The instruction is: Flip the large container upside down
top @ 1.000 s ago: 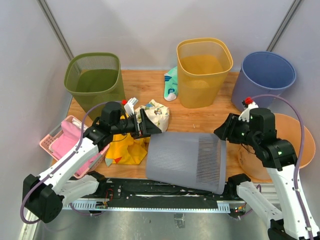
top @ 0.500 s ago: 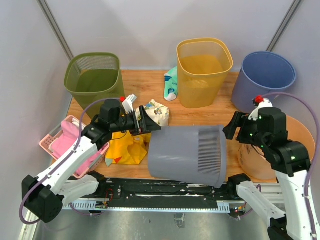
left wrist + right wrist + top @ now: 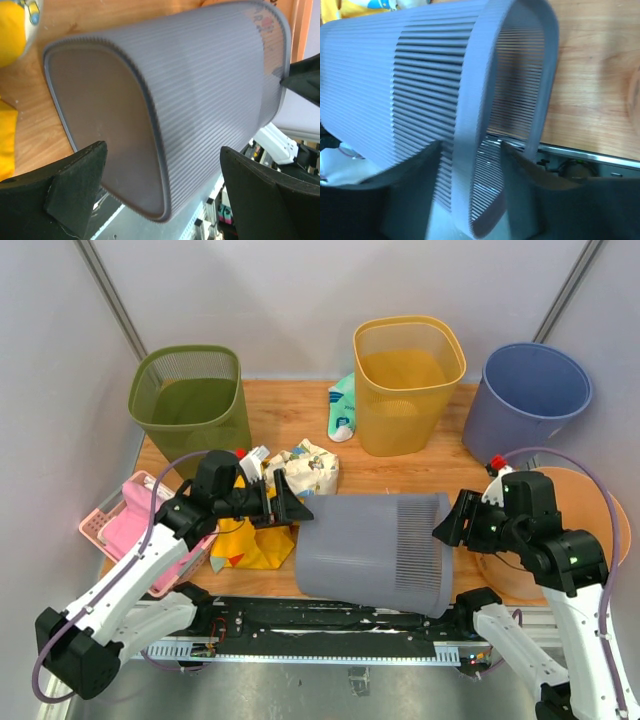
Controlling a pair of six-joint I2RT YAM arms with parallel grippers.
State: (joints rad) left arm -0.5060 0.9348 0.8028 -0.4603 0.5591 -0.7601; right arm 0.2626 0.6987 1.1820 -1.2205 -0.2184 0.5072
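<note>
1. The large grey container (image 3: 370,552) lies on its side on the table (image 3: 290,415) — its closed base faces the left end effector (image 3: 290,508), its open rim the right end effector (image 3: 447,527).
2. The left end effector is spread wide, the base just ahead of its fingers.
3. The right end effector is spread astride the rim wall — blur hides whether it touches.

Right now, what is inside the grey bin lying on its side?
Through its mouth, the grey bin shows only bare slatted wall and one finger of the right tool, which straddles the rim. The closed end is out of sight.
</note>
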